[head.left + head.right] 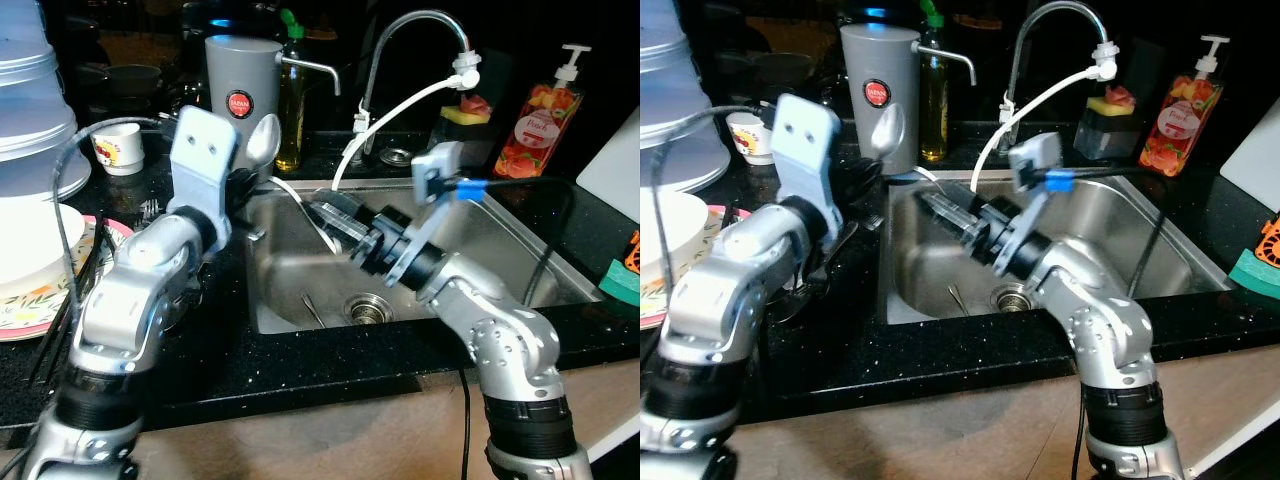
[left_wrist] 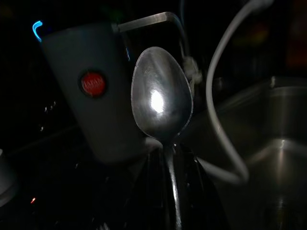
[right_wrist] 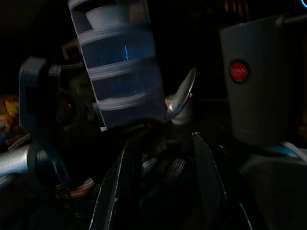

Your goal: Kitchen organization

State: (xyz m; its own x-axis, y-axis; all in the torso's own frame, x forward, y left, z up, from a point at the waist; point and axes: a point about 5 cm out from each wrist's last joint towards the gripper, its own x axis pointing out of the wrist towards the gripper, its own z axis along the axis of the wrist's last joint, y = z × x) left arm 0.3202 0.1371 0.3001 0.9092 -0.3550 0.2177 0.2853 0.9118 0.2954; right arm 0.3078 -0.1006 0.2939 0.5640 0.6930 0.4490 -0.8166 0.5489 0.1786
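Jaws of the left gripper (image 2: 170, 191) are pinched on the handle of a shiny metal spoon (image 1: 263, 138), which stands upright with its bowl uppermost. It is held above the black speckled worktop (image 1: 300, 365) at the left rim of the stainless steel sink (image 1: 520, 250), just in front of a tall grey cylindrical dispenser (image 1: 240, 85). That dispenser carries a round red badge; in the right wrist view its white lettering reads "JAPAN".

Right gripper (image 3: 165, 172) reaches over the sink basin towards the left arm, its two black fingers (image 3: 208, 177) spread apart with nothing between them. A white hose (image 1: 400, 110) runs from the curved chrome tap (image 1: 415, 20) down past this gripper. A thin metal utensil (image 1: 312, 310) lies on the sink floor beside the drain (image 1: 368, 306).

Behind the sink stand a green-capped bottle of yellowish liquid (image 1: 291, 100) and an orange pump bottle of soap (image 1: 537, 120); its fruit-printed label is too small to read. A yellow sponge (image 1: 465, 113) sits in a dark holder near the tap.

On the worktop to the left are a small white cup with a red printed motif (image 1: 120, 147), a stack of translucent plastic containers (image 1: 30, 100) and a floral-rimmed plate (image 1: 30, 310).
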